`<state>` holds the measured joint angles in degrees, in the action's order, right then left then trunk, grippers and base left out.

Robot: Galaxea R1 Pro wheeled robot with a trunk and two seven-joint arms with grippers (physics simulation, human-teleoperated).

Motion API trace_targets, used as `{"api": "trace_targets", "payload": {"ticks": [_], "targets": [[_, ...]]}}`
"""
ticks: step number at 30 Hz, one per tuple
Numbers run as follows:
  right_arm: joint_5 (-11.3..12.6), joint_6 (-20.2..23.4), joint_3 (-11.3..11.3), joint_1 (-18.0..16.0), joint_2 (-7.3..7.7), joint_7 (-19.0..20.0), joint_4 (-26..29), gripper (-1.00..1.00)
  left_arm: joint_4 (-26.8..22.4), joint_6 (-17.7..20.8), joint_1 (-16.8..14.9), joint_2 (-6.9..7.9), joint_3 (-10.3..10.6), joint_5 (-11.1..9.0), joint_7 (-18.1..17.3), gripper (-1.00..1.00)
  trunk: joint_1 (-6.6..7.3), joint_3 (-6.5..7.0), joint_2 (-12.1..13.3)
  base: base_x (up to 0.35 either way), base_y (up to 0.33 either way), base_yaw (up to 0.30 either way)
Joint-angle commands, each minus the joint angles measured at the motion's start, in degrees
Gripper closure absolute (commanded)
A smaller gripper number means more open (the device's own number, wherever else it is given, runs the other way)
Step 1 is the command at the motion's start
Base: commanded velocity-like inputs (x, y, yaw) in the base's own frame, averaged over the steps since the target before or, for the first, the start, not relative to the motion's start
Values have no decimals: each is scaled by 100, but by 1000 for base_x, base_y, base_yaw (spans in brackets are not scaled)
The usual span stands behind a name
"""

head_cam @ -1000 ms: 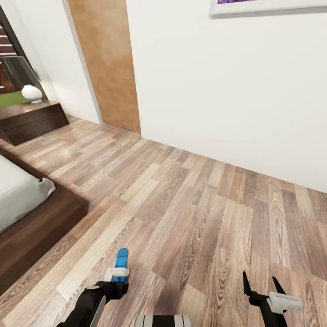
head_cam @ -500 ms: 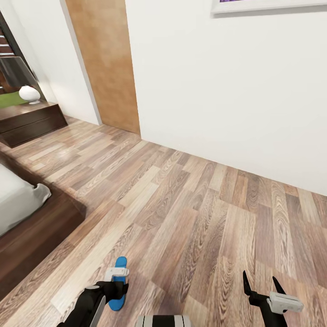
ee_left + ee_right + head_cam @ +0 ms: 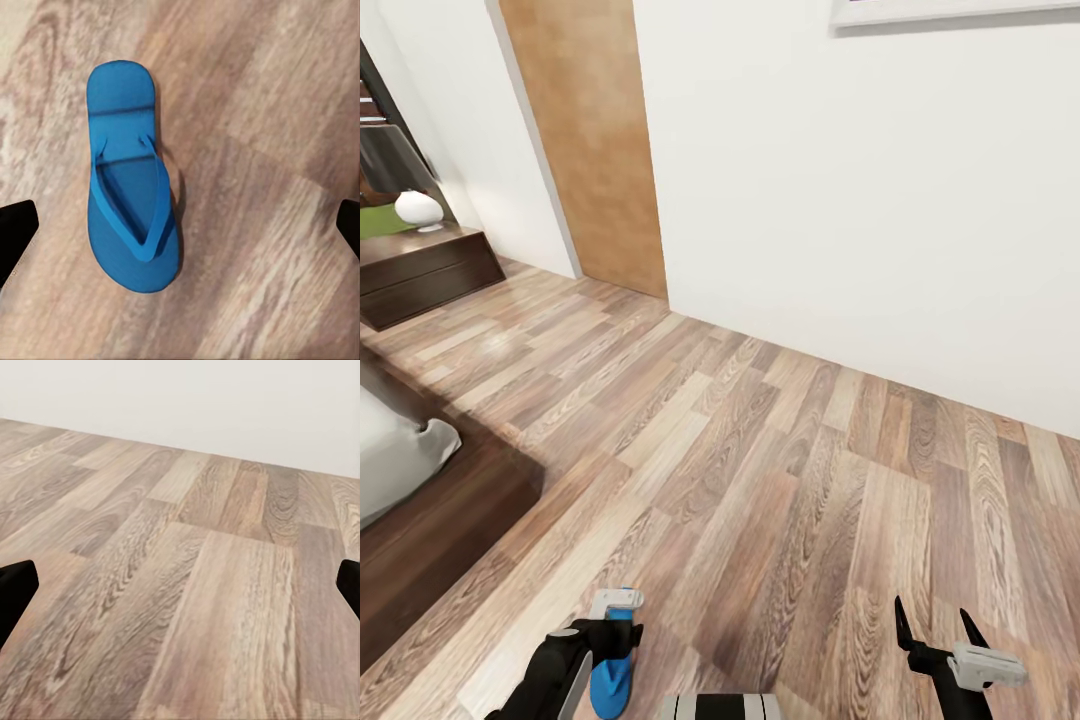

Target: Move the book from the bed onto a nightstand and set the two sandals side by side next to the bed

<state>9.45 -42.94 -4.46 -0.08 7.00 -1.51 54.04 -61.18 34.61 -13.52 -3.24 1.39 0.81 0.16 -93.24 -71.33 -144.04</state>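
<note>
While I look down over both arms, I read the scene near to far:
Left gripper (image 3: 618,612): jaws spread wide, nothing between them, hovering above the floor at my 7 o'clock.
Sandal (image 3: 132,206): blue, flat on the planks, strap up, directly under the left jaws, not touched.
Right gripper (image 3: 940,630): at 5 o'clock, jaws spread, empty.
Floor (image 3: 780,470): wood planks.
Bed (image 3: 420,490): corner at 9 o'clock.
Nightstand (image 3: 425,268): at 10 o'clock, white lamp base on top.
Door (image 3: 590,140): 11 o'clock.

matt blue rubbery sandal (image 3: 131,199) below left gripper (image 3: 616,612), lying on faintly glossy wood-grain plank floor (image 3: 780,450); dark glossy wooden nightstand (image 3: 420,272) far ahead
</note>
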Motion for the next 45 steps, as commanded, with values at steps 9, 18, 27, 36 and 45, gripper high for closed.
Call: {"api": "trace_targets", "payload": {"ticks": [9, 18, 27, 36, 45], "targets": [[13, -12, 15, -1, 3, -16, 1, -100, -8, 28, -1, 5, -9, -10, 3, -100, -1, -4, -2, 49, 0, 0], [13, -12, 11, -1, 3, -16, -1, -100, -9, 34, -1, 41, -64, -20, 19, -100, -1, -4, -2, 2, 0, 0], [25, -14, 7, -1, 3, -16, 1, -100, -13, 34, -1, 51, -68, -14, 16, -100, -1, -4, -2, 0, 0, 0], [22, -934, -1, -1, 24, -16, 1, -100, -10, 37, -1, 48, -68, -6, 14, -100, -1, -4, -2, 0, 0, 0], [30, -1128, -2, -1, 37, -16, 1, -100, -11, 37, -1, 49, -68, -2, 12, -100, -8, -71, -6, 0, 0, 0]]}}
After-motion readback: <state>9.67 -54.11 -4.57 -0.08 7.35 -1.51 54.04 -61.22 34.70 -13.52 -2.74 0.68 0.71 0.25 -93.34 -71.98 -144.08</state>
